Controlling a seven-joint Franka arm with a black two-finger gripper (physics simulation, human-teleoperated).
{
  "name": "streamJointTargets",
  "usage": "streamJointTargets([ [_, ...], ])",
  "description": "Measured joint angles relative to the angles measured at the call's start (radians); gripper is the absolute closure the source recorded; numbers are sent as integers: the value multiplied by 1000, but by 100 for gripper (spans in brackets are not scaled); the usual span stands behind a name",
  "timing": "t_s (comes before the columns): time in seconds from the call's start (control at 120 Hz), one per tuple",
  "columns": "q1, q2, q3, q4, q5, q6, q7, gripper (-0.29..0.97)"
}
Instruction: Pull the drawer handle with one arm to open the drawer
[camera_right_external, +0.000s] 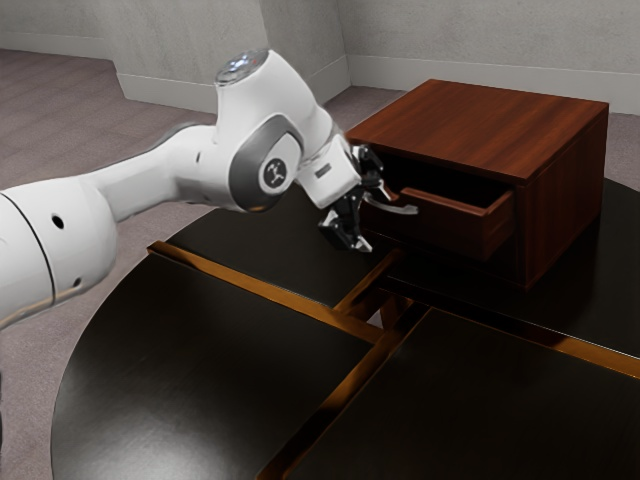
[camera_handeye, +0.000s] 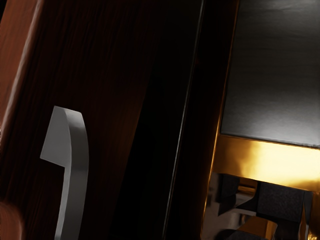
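Note:
A dark red wooden cabinet stands on the round black table. Its single drawer is pulled partly out, leaving a dark gap above the front panel. A grey curved handle sits on the drawer front; in the wrist view the handle lies against the wood panel. My black gripper hangs just in front of and slightly below the handle, at the end nearer the exterior view's left. Its fingers point towards the drawer front, stand apart and hold nothing. The dark fingertips are off to the side of the handle.
Brass-coloured strips cross the table and split it into dark panels. The cabinet takes up the table's far side at the exterior view's right. Grey walls and a grey-mauve floor lie behind.

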Motion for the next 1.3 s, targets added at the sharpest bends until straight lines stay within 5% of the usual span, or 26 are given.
streamJointTargets([
  [1.3,11,-318,3,-392,-20,109,-21,7],
])
